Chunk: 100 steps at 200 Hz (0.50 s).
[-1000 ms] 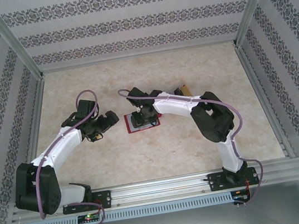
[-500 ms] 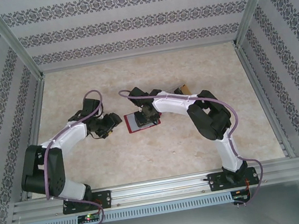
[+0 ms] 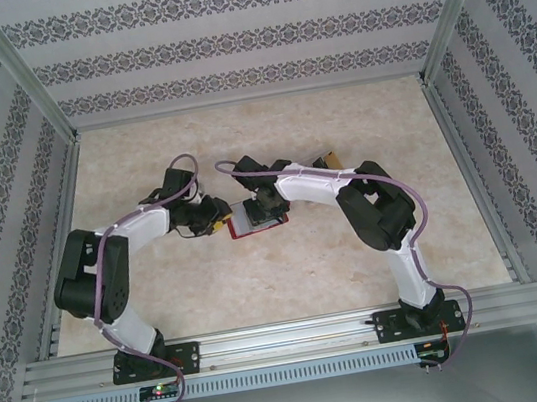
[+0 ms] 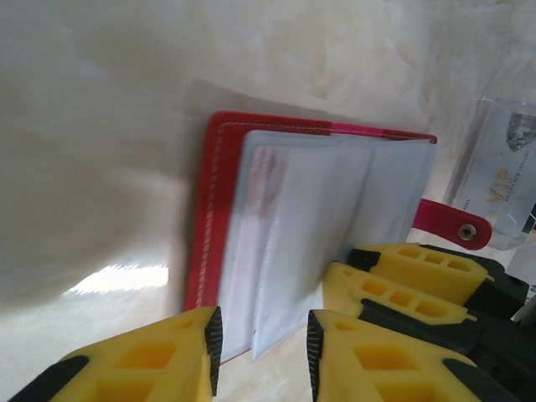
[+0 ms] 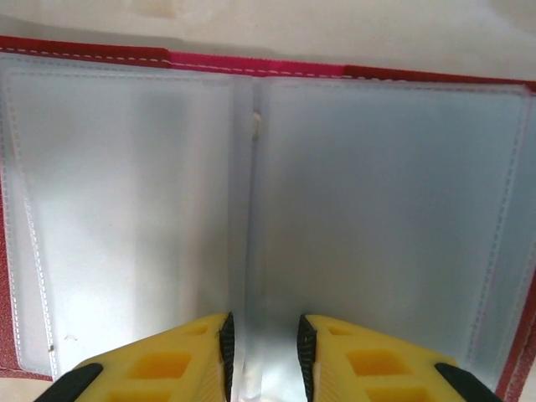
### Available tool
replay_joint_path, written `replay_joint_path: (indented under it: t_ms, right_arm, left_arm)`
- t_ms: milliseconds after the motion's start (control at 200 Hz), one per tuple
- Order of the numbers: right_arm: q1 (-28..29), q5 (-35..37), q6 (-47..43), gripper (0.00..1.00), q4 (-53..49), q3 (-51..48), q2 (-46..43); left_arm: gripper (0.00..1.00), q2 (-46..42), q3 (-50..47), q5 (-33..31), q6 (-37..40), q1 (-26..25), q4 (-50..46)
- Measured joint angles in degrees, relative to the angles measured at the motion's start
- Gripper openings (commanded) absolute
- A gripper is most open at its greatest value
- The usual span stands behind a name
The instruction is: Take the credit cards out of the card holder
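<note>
The card holder (image 3: 248,226) lies open on the table, red with pale clear sleeves (image 5: 368,209) facing up. Its red tab (image 4: 448,224) sticks out on the far side. My right gripper (image 5: 264,352) points down on the sleeves' middle fold, jaws a narrow gap apart with nothing clearly pinched. My left gripper (image 4: 260,352) is open, low at the holder's near corner (image 4: 239,335), with the sleeve edges in line with its gap. A grey-silver credit card (image 4: 502,180) printed "VIP" lies just beyond the holder. A tan card (image 3: 329,160) peeks out behind the right arm.
The right gripper's yellow fingers (image 4: 410,280) sit close to my left gripper's right side. Both arms (image 3: 317,186) meet over the middle of the marbled table (image 3: 262,293). Patterned walls and metal posts close the table in.
The left arm has swung right across the table, bringing its open gripper up to the holder's left edge. The right gripper stays on the holder, which turned slightly.
</note>
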Motion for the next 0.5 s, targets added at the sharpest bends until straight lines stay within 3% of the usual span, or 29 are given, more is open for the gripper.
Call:
replay_joint_path:
  t_ms: [500]
  right_arm:
    - [-1.57,-3.37,0.33,0.27,1.27,-0.72,-0.09]
  left_arm:
    - [0.31,8.46,6.16,0.61,-0.15,-1.79,-0.15]
